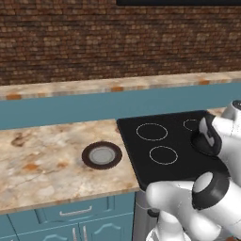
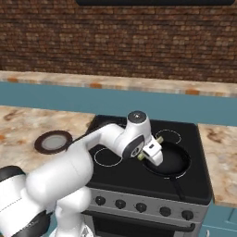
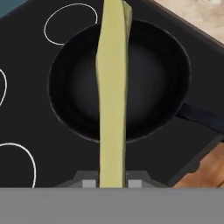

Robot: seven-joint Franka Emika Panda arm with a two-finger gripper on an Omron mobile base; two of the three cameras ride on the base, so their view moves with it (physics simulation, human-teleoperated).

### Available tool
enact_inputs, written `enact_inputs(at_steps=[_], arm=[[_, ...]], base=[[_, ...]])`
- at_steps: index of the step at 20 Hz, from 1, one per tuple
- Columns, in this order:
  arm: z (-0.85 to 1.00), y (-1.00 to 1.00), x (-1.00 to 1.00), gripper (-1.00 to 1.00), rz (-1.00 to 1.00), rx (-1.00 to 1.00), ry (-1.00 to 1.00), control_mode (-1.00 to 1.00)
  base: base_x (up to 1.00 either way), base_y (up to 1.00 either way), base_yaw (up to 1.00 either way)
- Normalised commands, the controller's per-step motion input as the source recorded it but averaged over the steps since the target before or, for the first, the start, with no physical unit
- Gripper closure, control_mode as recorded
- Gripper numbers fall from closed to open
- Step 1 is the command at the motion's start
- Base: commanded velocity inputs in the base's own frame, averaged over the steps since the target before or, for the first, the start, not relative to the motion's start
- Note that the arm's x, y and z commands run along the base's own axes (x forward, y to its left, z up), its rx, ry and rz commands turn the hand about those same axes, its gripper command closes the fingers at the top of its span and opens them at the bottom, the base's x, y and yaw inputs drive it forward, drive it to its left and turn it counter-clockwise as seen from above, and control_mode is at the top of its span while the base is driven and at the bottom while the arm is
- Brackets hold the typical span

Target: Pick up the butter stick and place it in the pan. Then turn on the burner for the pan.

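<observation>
Here the butter stick [image 3: 113,100] is seen pinched between the fingers of the gripper [image 2: 150,153], held around its middle so that an end sticks out on each side of the gripper, above the pan's hollow and apparently not yet resting in it. The stick is judged to be light and soft, likely to dent or smear under a hard squeeze and to turn slippery when warmed, so a gentle hold across its narrow sides, around the middle as now, is thought best. The pan is set on the right front ring of the cooktop [image 2: 129,173], with its handle [image 3: 201,118] pointing toward the front edge. A row of knobs [image 2: 141,207] is found on the stove's front below. Nothing is seen between stick and pan. Farther left, well apart on the marbled counter [image 1: 42,160], a brown-rimmed plate [image 1: 101,155] is laid, and behind everything a brick wall [image 1: 94,42] is raised.
</observation>
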Motion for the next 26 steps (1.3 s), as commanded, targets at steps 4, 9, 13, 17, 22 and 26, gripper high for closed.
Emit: enact_inputs(at_steps=[4,9,13,17,22,26], arm=[[-0.2,-0.31,0.33,1.0,0.0,0.08,0.06,-1.0],[-0.33,-0.17,0.35,1.0,0.0,0.02,0.13,-1.0],[-0.36,-0.13,0.17,1.0,0.0,0.01,0.07,-1.0],[-0.32,-0.14,0.01,1.0,0.0,0.04,0.01,-1.0],[-0.27,-0.06,0.06,1.0,0.0,0.03,0.0,-1.0],[-0.25,-0.02,0.17,1.0,0.0,0.0,0.03,-1.0]], base=[[0.0,0.0,0.0],[0.0,0.0,0.0],[0.0,0.0,0.0],[0.0,0.0,0.0],[0.0,0.0,0.0],[0.0,0.0,0.0]])
